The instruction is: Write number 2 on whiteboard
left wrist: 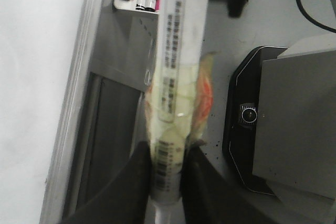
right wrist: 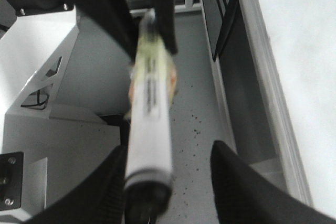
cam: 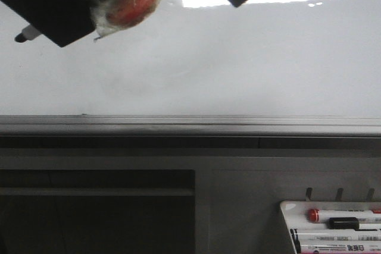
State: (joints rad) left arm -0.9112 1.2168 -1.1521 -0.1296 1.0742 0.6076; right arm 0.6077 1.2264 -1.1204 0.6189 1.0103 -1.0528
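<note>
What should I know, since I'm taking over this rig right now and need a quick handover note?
Left tool: shut on a tape-wrapped marker, its black tip off to the board's left side in the front view.
Right tool: open, holding nothing. The marker shows beside one of its fingers; I cannot tell if they touch.
Whiteboard: faint smudges only, no number 2 visible in the part shown.
Marker tray: spare markers, low on the right.
Done: marker picked up.
Left: bring the tip to the board and write the 2.
</note>
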